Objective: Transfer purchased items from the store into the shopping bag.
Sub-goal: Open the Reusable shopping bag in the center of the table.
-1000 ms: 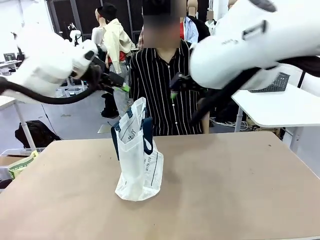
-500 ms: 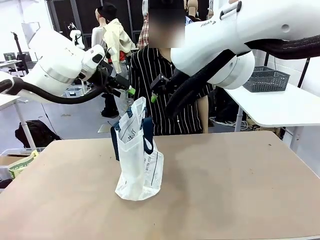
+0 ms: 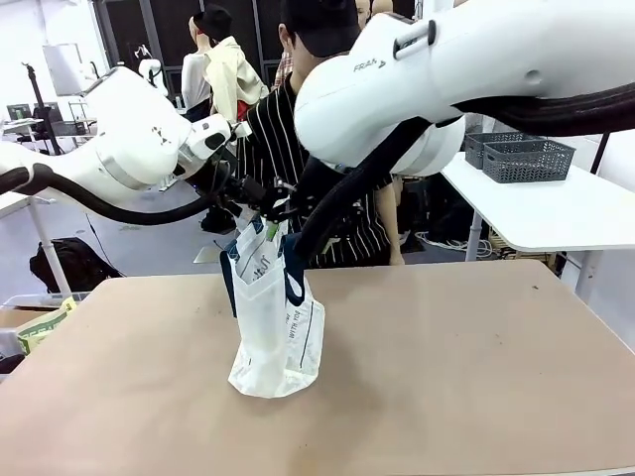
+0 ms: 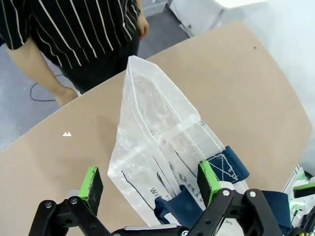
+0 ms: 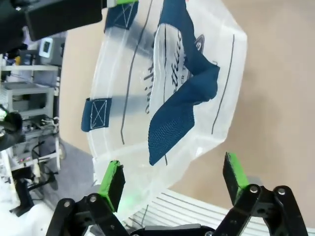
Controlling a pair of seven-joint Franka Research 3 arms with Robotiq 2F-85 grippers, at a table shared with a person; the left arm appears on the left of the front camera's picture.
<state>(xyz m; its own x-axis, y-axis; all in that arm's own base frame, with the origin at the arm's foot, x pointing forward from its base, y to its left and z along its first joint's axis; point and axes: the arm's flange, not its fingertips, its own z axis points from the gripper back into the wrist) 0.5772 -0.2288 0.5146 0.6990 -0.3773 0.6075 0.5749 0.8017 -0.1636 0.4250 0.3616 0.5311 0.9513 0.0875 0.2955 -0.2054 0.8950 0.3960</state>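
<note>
The shopping bag (image 3: 273, 317) stands upright at the table's centre, translucent white with navy handles. My left gripper (image 3: 256, 201) hovers open just above its top. In the left wrist view the gripper (image 4: 149, 179) has its green pads (image 4: 91, 183) spread wide on either side of the bag's mouth (image 4: 157, 142). My right gripper (image 5: 173, 176) is also open, close over the bag (image 5: 172, 73) beside its navy handle (image 5: 182, 103). A dark grey lattice basket (image 3: 526, 159) sits on a white side table at the far right. The purchased items are out of view.
A person in a striped shirt (image 3: 268, 129) stands at the far edge behind the arms. The tan table (image 3: 446, 377) has bare room right of the bag. A yellowish crumpled packet (image 3: 40, 327) lies in a bin off the table's left side.
Both arms have swung down and inward, bringing their grippers close over the bag's top. The bag has stayed in place.
</note>
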